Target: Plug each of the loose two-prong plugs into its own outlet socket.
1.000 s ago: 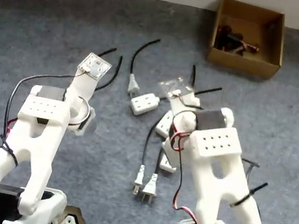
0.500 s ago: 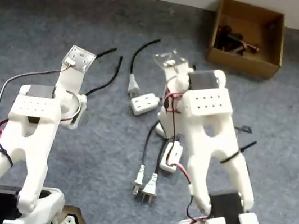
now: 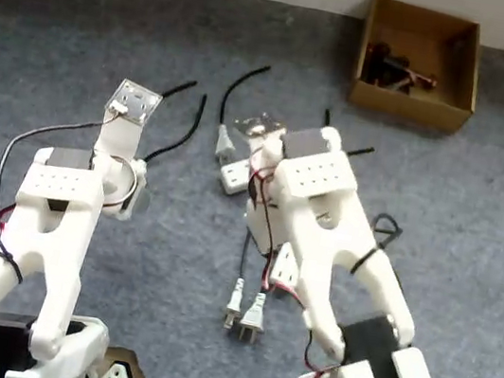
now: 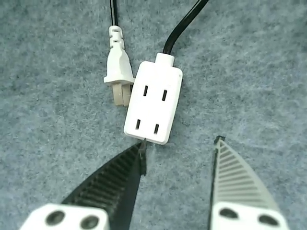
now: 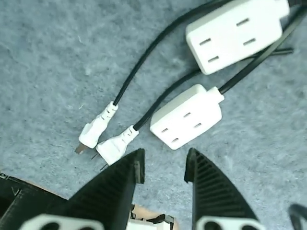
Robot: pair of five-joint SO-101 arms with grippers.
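The right tool (image 5: 165, 152) is seen narrowly parted and empty above the grey carpet (image 5: 57, 57). Just beyond its fingertips two loose plugs are laid side by side, the outer plug (image 5: 94, 132) and the inner plug (image 5: 115, 146), with prongs turned back toward the tool. Of all the task's things these lie farthest from the cardboard box (image 3: 415, 66). Beside them, nearer the box, the near outlet block (image 5: 186, 122) is found, and past it the far outlet block (image 5: 236, 31). The visible slots of both are unfilled.

The left tool (image 4: 180, 141) is partly open and empty. The third outlet block (image 4: 153, 98) lies just ahead of it, its near end at the tip of one finger (image 4: 120, 177); whether they touch cannot be told. Its slots are empty. The third plug (image 4: 117, 64) is laid against that block's side, prongs at its edge, unplugged. Of the four plugs the one in the middle, by another outlet block, lies nearest the box.
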